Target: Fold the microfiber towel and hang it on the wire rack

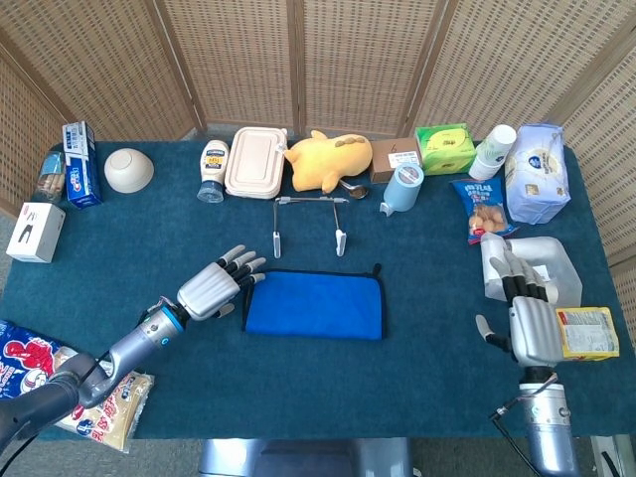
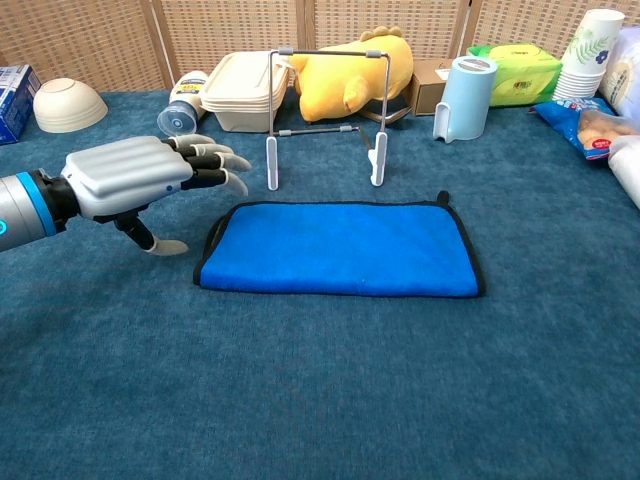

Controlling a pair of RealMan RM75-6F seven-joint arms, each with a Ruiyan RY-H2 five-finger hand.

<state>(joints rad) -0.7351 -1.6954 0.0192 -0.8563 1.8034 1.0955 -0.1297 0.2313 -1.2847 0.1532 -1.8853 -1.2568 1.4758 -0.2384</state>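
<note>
The blue microfiber towel (image 1: 314, 303) (image 2: 340, 249) lies flat in a folded rectangle with a black edge in the middle of the table. Just behind it stands the wire rack (image 1: 309, 221) (image 2: 324, 118), bare. My left hand (image 1: 216, 286) (image 2: 145, 178) hovers beside the towel's left end, fingers spread and reaching toward its upper left corner, holding nothing. My right hand (image 1: 529, 320) stays at the right side of the table, fingers apart and empty, far from the towel; the chest view does not show it.
Along the back stand a mayonnaise bottle (image 1: 213, 170), a lunch box (image 1: 254, 161), a yellow plush (image 1: 329, 159), a light blue cup (image 1: 402, 187) and a green pack (image 1: 443, 147). A yellow box (image 1: 586, 332) and a white container (image 1: 542, 263) lie beside my right hand. Snack bags (image 1: 89, 393) lie front left.
</note>
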